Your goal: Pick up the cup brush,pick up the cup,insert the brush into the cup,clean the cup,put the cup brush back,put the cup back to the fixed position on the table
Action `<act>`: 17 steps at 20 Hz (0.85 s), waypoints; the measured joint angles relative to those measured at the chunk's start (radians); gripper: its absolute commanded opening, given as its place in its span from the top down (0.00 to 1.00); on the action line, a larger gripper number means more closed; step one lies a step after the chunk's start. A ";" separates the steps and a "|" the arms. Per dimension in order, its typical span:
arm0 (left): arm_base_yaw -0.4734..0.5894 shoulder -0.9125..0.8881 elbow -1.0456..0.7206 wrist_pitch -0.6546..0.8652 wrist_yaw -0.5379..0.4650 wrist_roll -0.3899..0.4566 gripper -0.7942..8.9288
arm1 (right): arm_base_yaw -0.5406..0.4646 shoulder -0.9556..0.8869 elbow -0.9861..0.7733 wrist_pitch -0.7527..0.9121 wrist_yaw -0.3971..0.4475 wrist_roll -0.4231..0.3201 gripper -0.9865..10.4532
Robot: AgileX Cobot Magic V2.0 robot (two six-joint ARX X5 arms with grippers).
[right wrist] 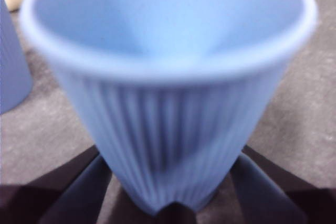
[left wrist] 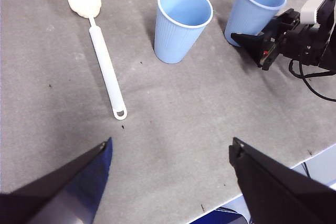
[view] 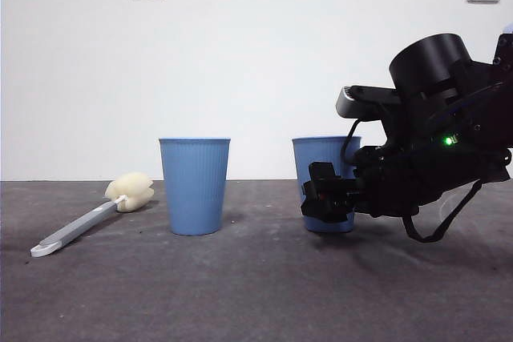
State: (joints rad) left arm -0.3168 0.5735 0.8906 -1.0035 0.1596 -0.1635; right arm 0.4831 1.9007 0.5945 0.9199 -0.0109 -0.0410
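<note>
Blue cup [right wrist: 168, 93] stands on the table [view: 240, 294] between your right tool's [view: 327, 202] gripping jaws, so open and let go next, while the brush [left wrist: 100, 51] lies untouched beneath your open left tool [left wrist: 170, 156].

Cup brush [view: 92, 218] left of two cups [view: 195, 186].
</note>
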 measured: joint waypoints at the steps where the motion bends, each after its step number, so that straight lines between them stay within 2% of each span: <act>1: 0.000 0.000 0.000 0.000 0.000 0.000 0.53 | 0.001 0.000 0.000 -0.008 -0.005 0.000 0.92; 3: 0.000 0.000 0.000 0.000 0.000 0.000 0.53 | 0.002 -0.002 0.006 -0.034 -0.007 0.000 0.90; 7: 0.000 0.005 0.000 0.000 0.000 0.003 0.53 | 0.003 -0.011 0.014 -0.069 -0.006 0.000 0.63; 11: 0.000 0.007 0.000 0.000 0.000 0.003 0.53 | 0.004 -0.023 0.017 -0.095 -0.006 0.008 0.60; 14: 0.000 0.007 0.000 0.000 0.000 0.004 0.53 | 0.009 -0.039 0.004 -0.161 -0.020 0.018 0.49; 17: 0.000 0.007 0.000 0.000 0.000 0.006 0.53 | 0.013 -0.065 0.008 -0.215 -0.023 0.023 0.49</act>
State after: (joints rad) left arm -0.3168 0.5804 0.8906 -1.0035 0.1596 -0.1577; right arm 0.4961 1.8359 0.6022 0.7052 -0.0341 -0.0181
